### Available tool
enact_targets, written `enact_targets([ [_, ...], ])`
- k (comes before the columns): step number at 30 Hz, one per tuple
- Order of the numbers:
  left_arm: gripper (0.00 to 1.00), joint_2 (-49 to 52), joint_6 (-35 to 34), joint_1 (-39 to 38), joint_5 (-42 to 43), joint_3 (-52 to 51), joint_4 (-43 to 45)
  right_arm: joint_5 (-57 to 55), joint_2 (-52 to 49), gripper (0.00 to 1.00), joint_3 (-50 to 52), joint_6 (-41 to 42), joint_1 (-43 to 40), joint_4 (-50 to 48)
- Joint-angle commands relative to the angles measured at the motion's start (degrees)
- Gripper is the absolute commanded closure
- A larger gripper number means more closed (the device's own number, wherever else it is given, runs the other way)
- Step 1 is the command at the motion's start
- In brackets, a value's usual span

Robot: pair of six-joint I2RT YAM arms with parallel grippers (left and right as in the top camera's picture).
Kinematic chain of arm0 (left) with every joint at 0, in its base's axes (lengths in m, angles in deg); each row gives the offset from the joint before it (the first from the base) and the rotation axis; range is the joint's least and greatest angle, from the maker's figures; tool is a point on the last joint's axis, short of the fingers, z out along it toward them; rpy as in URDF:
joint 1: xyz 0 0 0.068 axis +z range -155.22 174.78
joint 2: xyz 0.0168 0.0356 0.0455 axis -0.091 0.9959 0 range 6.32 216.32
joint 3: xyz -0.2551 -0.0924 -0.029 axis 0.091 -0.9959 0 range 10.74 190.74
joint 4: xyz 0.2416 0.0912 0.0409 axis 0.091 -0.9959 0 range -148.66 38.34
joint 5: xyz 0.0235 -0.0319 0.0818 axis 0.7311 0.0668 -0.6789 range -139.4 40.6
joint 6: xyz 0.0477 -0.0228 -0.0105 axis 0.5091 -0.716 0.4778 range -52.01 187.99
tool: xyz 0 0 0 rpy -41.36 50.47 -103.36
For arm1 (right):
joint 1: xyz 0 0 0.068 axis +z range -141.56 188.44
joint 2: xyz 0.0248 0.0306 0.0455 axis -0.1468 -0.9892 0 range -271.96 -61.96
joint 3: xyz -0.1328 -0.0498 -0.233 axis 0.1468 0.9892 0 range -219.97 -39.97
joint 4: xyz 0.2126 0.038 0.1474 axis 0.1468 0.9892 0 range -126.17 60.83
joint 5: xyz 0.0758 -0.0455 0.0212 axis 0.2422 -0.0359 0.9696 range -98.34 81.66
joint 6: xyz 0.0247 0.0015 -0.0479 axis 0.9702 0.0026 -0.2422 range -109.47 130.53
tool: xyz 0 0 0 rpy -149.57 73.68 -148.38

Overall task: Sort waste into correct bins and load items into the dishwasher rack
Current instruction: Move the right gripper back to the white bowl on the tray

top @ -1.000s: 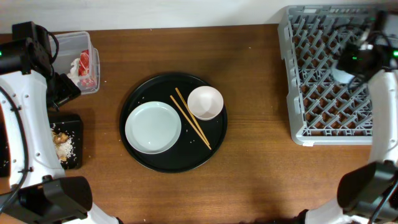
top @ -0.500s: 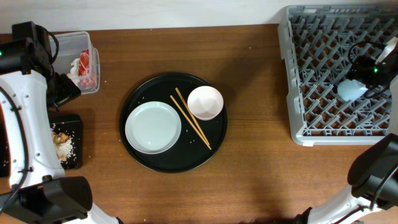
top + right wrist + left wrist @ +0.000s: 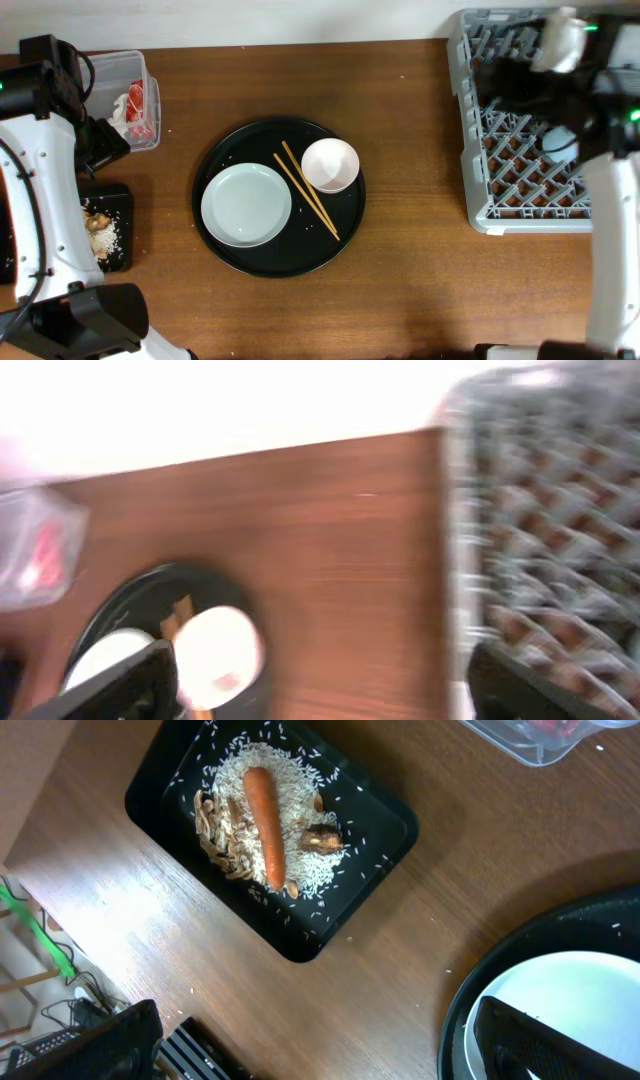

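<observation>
Because the small white bowl, upright on the round black tray beside the chopsticks, is likely light, rigid and slick, you should pinch its rim with your right gripper, spread wide and empty.

Orange carrot on rice in black tray, counter's left edge; red wrapper in clear tub, far-left corner; white plate, chopsticks mid-counter; blue cup in grey rack, far-right corner.

We now find the light-blue cup resting free in the dishwasher rack. Our right gripper has spread and swung across the rack's far side.
</observation>
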Motion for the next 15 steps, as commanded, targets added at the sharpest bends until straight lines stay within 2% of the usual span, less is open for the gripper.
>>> enact_targets([
  [1, 0.01, -0.7, -0.7, 0.2, -0.2, 0.2, -0.1, -1.6, -2.2, 0.00, -0.1, -0.2, 14.8, 0.5],
  [5, 0.01, -0.7, -0.7, 0.2, -0.2, 0.2, -0.1, -11.2, -8.2, 0.02, -0.1, 3.3, 26.6, 1.5],
  [10, 0.01, -0.7, -0.7, 0.2, -0.2, 0.2, -0.1, -10.3, -17.7, 0.01, -0.1, 5.9, 36.9, 1.0],
  [14, 0.01, -0.7, -0.7, 0.2, -0.2, 0.2, -0.1, -15.0, -23.2, 0.00, -0.1, 6.8, 41.7, -0.3],
  [15, 0.01, -0.7, -0.7, 0.2, -0.2, 0.2, -0.1, -17.0, -24.5, 0.04, -0.1, 8.3, 42.5, -0.2],
])
